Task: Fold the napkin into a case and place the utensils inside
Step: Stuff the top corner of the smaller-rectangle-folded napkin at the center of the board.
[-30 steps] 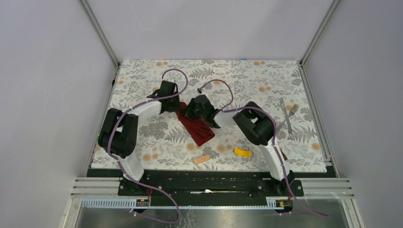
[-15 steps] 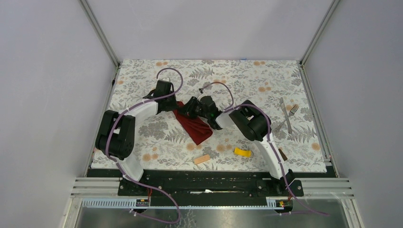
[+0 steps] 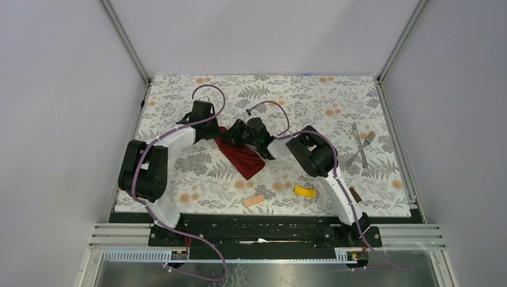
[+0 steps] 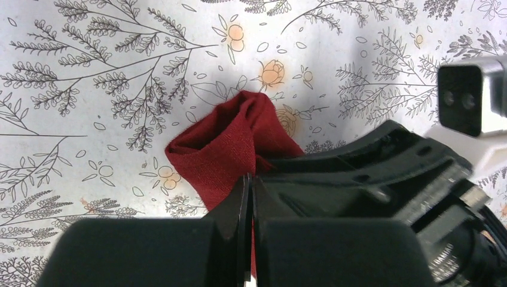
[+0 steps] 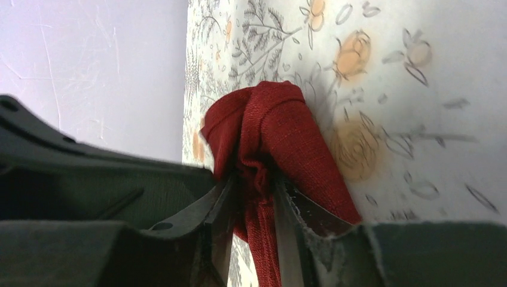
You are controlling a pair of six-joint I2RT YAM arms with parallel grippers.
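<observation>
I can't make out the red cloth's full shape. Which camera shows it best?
The top view: nearly all of the napkin shows, a long folded strip. Both wrist views show only its bunched end, very close.

The left arm (image 3: 173, 139) reaches up from its base, bends at the elbow and runs right towards mid-surface, wrist pitched down. The left pincer (image 4: 248, 179) has its jaws pressed together on a fold of the napkin (image 3: 245, 161). The right arm (image 3: 326, 173) rises from its base, folds at the elbow and extends left, so the two wrists nearly meet. The right pincer (image 5: 251, 191) has its jaws parted a little, with bunched cloth in the gap between its fingers (image 5: 222, 203).
</observation>
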